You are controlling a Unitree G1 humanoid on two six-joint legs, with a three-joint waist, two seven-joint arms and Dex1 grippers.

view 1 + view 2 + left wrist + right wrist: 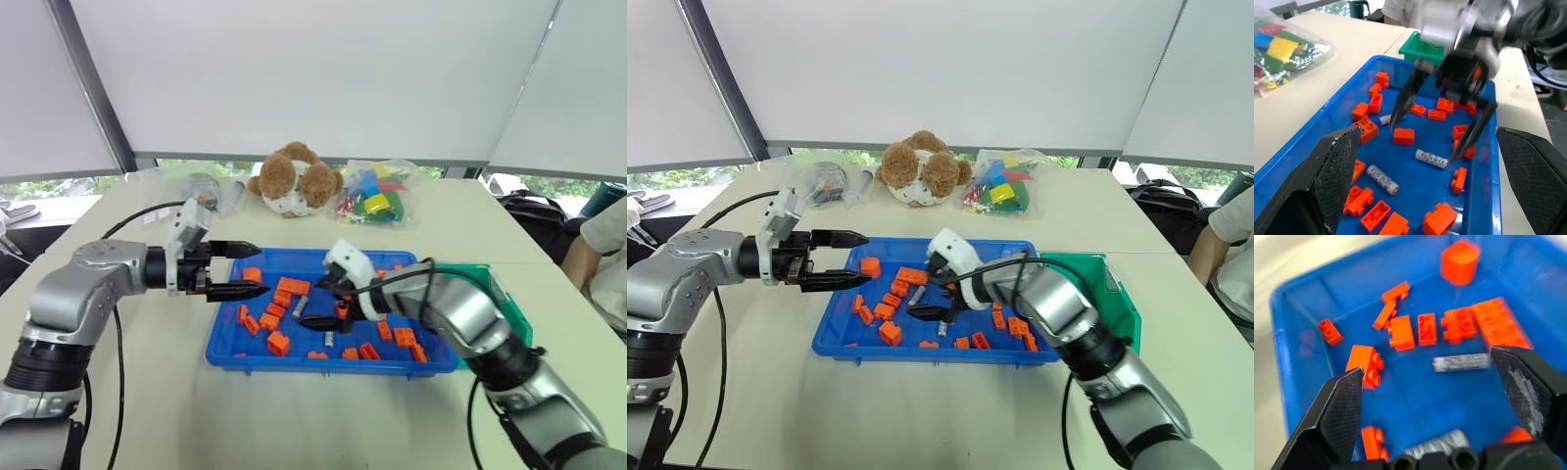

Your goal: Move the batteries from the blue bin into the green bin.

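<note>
right gripper [1442, 125] – fingers spread wide, nothing between them, moving over the blue bin [227, 345] well above its floor. battery [1431, 158] – one silver cylinder lying flat right under the spread fingers, its long axis running roughly across from one fingertip toward the other, so i judge the wrist may need a turn before closing. second battery [1383, 179] – flat on the floor, nearer the left gripper. third battery [1385, 119] – just past the right gripper's far finger; three counted in the left wrist view, more may hide under the arm. orange bricks [278, 342] – about twenty, scattered loose around the batteries. left gripper [247, 269] – fingers apart, empty, hovering at the bin's left end; the right arm is nearer the target. green bin [503, 301] – one, beside the blue bin's right end, inside hidden.
</note>
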